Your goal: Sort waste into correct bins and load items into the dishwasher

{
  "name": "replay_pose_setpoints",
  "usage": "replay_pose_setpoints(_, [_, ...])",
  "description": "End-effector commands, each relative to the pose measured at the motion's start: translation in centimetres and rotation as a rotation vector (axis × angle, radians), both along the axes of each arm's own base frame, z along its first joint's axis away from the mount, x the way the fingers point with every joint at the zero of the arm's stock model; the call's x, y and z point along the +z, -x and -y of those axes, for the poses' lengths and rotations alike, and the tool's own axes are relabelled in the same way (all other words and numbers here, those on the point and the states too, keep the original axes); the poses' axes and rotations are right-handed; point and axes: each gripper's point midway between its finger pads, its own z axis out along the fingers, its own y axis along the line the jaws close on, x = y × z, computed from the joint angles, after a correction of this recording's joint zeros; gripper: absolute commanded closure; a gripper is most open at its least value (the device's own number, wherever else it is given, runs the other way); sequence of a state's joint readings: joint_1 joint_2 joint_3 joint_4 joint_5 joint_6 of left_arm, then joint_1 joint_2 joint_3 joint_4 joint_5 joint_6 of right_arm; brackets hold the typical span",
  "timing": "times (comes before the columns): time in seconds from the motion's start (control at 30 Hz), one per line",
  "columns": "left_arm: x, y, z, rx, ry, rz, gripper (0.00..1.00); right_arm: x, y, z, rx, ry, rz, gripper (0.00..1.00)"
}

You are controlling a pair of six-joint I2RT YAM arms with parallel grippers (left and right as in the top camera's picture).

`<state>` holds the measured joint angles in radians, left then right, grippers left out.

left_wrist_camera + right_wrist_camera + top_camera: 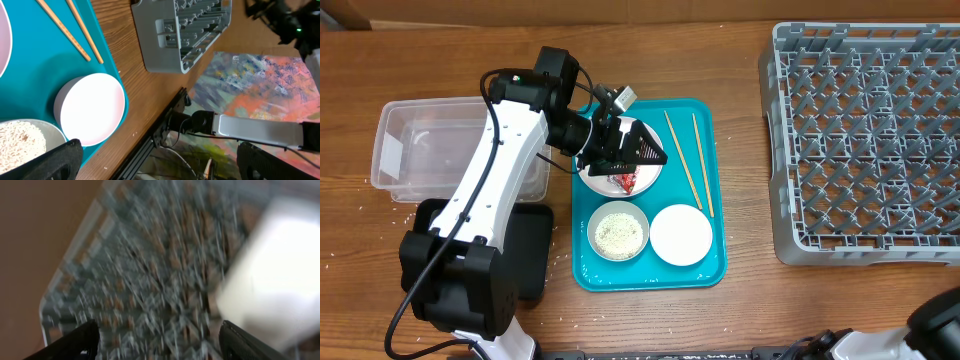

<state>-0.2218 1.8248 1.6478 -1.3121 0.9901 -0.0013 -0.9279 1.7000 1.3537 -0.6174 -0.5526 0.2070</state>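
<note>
Left arm [505,170] over plate [598,183] — likely obstacle

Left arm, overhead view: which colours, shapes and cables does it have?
The left arm has a long white link between black joints and a black base. A thin black cable runs along it, and a small green light glows near the top joint. The left gripper is black.
</note>
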Motion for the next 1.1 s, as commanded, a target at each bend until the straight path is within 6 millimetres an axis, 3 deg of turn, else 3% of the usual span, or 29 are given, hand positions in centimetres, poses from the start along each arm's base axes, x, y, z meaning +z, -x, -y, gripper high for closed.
replay_pose_setpoints(0.0, [0.8, 0.0, 0.0, 0.002, 0.001, 0.029, 0.0, 6.7, -0.6, 2.6, -0.019, 0.217, 0.154, 0.22])
replay_pose_setpoints(0.17, [0.8, 0.0, 0.0, 0.003, 0.0, 0.027, 0.0, 5.7, 0.4, 7.3, -0.146, 0.386, 0.06, 0.21])
replay_pose_setpoints(0.37, [0.8, 0.0, 0.0, 0.003, -0.001, 0.025, 0.0, 0.9, 0.1, 9.9, -0.122, 0.454, -0.056, 0.16])
replay_pose_setpoints(0.53, [0.8, 0.1, 0.0, 0.003, -0.001, 0.024, 0.0, -0.4, 0.9, 11.2, -0.167, 0.485, -0.126, 0.09])
replay_pose_setpoints(0.6, [0.8, 0.0, 0.0, 0.003, 0.0, 0.026, 0.0, -0.6, 0.6, 10.5, -0.137, 0.458, -0.111, 0.07])
replay_pose_setpoints(0.8, [0.8, 0.0, 0.0, 0.002, 0.0, 0.028, 0.0, -2.3, -1.6, 3.3, 0.1, 0.19, -0.009, 0.11])
replay_pose_setpoints(1.07, [0.8, 0.1, 0.2, -0.003, 0.0, 0.029, 0.0, -0.2, -0.6, -1.8, 0.103, 0.011, -0.021, 0.18])
